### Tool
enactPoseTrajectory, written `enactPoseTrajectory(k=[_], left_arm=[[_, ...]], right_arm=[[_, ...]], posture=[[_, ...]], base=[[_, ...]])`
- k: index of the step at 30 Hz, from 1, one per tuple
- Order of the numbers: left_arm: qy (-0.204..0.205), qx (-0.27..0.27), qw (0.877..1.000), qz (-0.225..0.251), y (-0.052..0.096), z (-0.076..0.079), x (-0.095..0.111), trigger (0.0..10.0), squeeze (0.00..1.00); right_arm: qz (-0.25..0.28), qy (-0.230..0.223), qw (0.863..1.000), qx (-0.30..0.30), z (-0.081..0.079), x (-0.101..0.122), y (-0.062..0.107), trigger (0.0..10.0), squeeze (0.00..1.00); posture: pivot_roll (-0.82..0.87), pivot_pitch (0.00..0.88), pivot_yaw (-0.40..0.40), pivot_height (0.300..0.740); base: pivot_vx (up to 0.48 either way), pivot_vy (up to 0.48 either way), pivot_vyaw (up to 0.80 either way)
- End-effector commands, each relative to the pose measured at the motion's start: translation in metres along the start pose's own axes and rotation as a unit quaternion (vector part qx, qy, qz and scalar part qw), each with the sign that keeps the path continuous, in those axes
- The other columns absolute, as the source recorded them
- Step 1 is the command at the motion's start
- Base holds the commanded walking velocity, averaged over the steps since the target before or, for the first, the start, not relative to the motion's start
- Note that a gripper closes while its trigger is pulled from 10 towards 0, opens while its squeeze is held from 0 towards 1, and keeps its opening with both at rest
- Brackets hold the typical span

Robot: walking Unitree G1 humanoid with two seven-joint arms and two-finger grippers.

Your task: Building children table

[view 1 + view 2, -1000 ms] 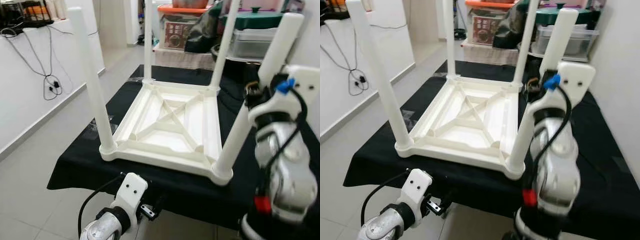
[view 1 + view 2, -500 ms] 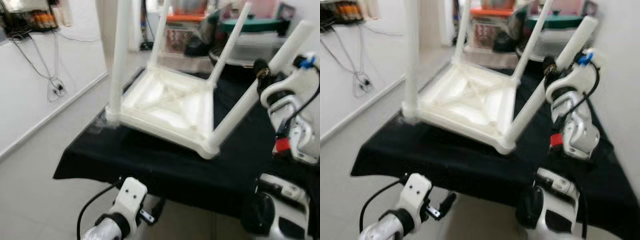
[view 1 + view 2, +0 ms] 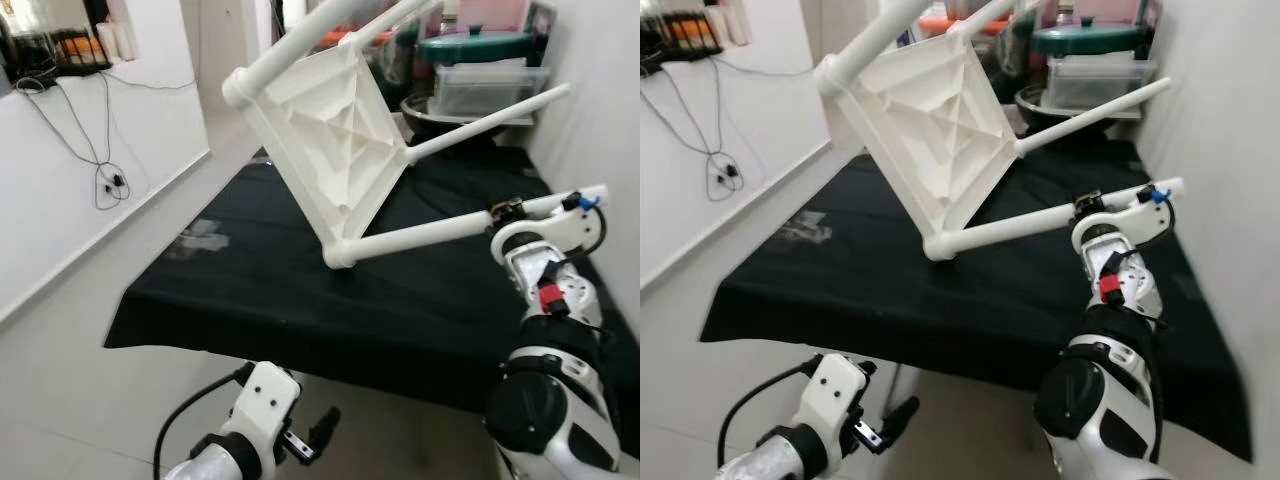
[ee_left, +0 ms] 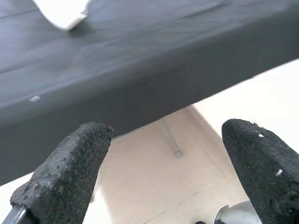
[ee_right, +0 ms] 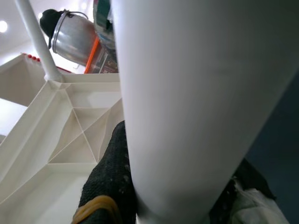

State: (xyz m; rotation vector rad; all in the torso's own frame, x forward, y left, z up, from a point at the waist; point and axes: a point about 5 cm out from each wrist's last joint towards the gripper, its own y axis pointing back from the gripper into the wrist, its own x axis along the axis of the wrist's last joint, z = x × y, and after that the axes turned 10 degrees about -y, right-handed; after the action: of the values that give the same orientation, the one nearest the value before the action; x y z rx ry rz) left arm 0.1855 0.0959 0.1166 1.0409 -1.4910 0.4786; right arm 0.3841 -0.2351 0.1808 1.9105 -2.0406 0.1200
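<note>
The white plastic children's table (image 3: 335, 140) is tipped on its side, ribbed underside facing me, one corner resting on the black-covered worktable (image 3: 250, 290). Its legs point right and upward. My right gripper (image 3: 505, 213) is shut on the lowest leg (image 3: 430, 230) near the leg's free end, out over the worktable's right part. The right wrist view looks along that leg (image 5: 196, 93), with a black finger (image 5: 112, 177) pressed against it and the ribbed underside (image 5: 60, 126) beyond. My left gripper (image 3: 315, 435) hangs open below the worktable's front edge, its fingers (image 4: 70, 163) wide apart and holding nothing.
Storage boxes and a pot (image 3: 485, 80) crowd the space behind the worktable. A low white wall with dangling cables (image 3: 105, 180) runs along the left, and another white wall (image 3: 600, 110) stands close on the right. Light tiled floor (image 3: 90, 400) lies below the front edge.
The table lay flat, upside down; it has swung up onto its side around one corner as my right gripper lowered the held leg to the right. The left arm stayed low.
</note>
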Motion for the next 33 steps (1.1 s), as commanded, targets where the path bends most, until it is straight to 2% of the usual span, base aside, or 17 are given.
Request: enactPoseTrajectory(k=[1, 2, 3, 4, 5, 6, 11, 12, 15, 16, 21, 22, 26, 28, 30, 31, 33], left_arm=[[-0.007, 0.001, 1.000, -0.008, 0.003, -0.001, -0.001, 10.0, 0.00], [-0.007, 0.001, 1.000, -0.008, 0.003, -0.001, -0.001, 10.0, 0.00], [-0.007, 0.001, 1.000, -0.008, 0.004, 0.000, -0.001, 10.0, 0.00], [-0.007, 0.001, 1.000, -0.008, 0.004, 0.000, -0.001, 10.0, 0.00], [-0.007, 0.001, 1.000, -0.009, 0.005, 0.000, -0.001, 10.0, 0.00], [-0.008, 0.001, 1.000, -0.010, 0.007, 0.001, 0.000, 10.0, 0.00], [-0.008, -0.001, 1.000, -0.011, 0.008, 0.002, 0.000, 10.0, 0.00], [-0.009, -0.001, 1.000, -0.011, 0.008, 0.002, 0.000, 10.0, 0.00], [-0.010, -0.002, 1.000, -0.011, 0.008, 0.002, 0.000, 10.0, 0.00], [-0.010, -0.003, 1.000, -0.011, 0.009, 0.003, 0.001, 10.0, 0.00], [-0.010, -0.004, 1.000, -0.012, 0.009, 0.004, 0.002, 10.0, 0.00], [-0.010, -0.004, 1.000, -0.012, 0.009, 0.004, 0.002, 10.0, 0.00], [-0.010, -0.004, 1.000, -0.012, 0.009, 0.004, 0.003, 10.0, 0.00], [-0.008, -0.003, 1.000, -0.012, 0.009, 0.005, 0.003, 10.0, 0.00], [-0.009, -0.003, 1.000, -0.013, 0.009, 0.005, 0.003, 10.0, 0.00], [-0.009, -0.005, 1.000, -0.016, 0.008, 0.005, 0.003, 10.0, 0.00], [-0.010, -0.006, 1.000, -0.017, 0.008, 0.005, 0.003, 10.0, 0.00]], right_arm=[[-0.120, 0.007, 0.988, -0.092, 0.039, -0.054, 0.001, 0.0, 0.00], [-0.120, 0.007, 0.988, -0.092, 0.039, -0.054, 0.001, 0.0, 0.00], [-0.140, 0.015, 0.985, -0.100, 0.041, -0.064, 0.001, 0.8, 0.00], [-0.140, 0.015, 0.985, -0.100, 0.041, -0.064, 0.001, 0.8, 0.00], [-0.159, 0.022, 0.981, -0.110, 0.042, -0.073, 0.001, 10.0, 0.00], [-0.181, 0.032, 0.975, -0.126, 0.043, -0.087, 0.001, 10.0, 0.00], [-0.191, 0.027, 0.973, -0.129, 0.038, -0.097, 0.000, 10.0, 0.00], [-0.198, 0.033, 0.971, -0.129, 0.036, -0.102, -0.001, 10.0, 0.46], [-0.203, 0.038, 0.970, -0.128, 0.035, -0.106, -0.001, 10.0, 0.46], [-0.216, 0.033, 0.968, -0.124, 0.032, -0.115, 0.000, 10.0, 1.00], [-0.216, 0.024, 0.967, -0.131, 0.032, -0.121, 0.000, 10.0, 1.00], [-0.232, 0.033, 0.964, -0.128, 0.034, -0.126, 0.002, 10.0, 0.00], [-0.240, 0.035, 0.962, -0.125, 0.034, -0.128, 0.003, 10.0, 0.00], [-0.276, 0.067, 0.953, -0.104, 0.036, -0.132, 0.008, 10.0, 0.00], [-0.288, 0.080, 0.950, -0.096, 0.036, -0.131, 0.010, 10.0, 0.00], [-0.317, 0.116, 0.939, -0.062, 0.032, -0.127, 0.015, 10.0, 0.00], [-0.325, 0.125, 0.936, -0.053, 0.031, -0.127, 0.017, 10.0, 0.00]], posture=[[0.13, 0.098, -0.039, 0.740], [0.13, 0.098, -0.039, 0.740], [0.13, 0.100, -0.033, 0.740], [0.13, 0.100, -0.033, 0.740], [0.13, 0.102, -0.041, 0.740], [0.13, 0.101, -0.037, 0.740], [0.13, 0.108, -0.040, 0.740], [0.14, 0.113, -0.043, 0.740], [0.14, 0.113, -0.043, 0.740], [0.14, 0.122, -0.048, 0.740], [0.14, 0.127, -0.050, 0.740], [0.13, 0.129, -0.051, 0.740], [0.13, 0.129, -0.051, 0.740], [0.13, 0.131, -0.054, 0.740], [0.12, 0.132, -0.051, 0.740], [0.12, 0.128, -0.055, 0.740], [0.12, 0.128, -0.055, 0.740]], base=[[0.000, 0.000, 0.00], [0.000, 0.000, 0.00], [0.000, 0.000, 0.00], [0.000, 0.000, 0.00], [0.000, 0.000, 0.00], [0.000, 0.000, 0.00], [0.000, 0.000, 0.00], [0.000, 0.000, 0.00], [0.000, 0.000, 0.00], [0.000, 0.000, 0.00], [0.000, 0.000, 0.00], [0.000, 0.000, 0.00], [0.000, 0.000, 0.00], [0.000, 0.000, 0.00], [0.000, 0.000, 0.00], [0.000, 0.000, 0.00], [0.000, 0.000, 0.00]])
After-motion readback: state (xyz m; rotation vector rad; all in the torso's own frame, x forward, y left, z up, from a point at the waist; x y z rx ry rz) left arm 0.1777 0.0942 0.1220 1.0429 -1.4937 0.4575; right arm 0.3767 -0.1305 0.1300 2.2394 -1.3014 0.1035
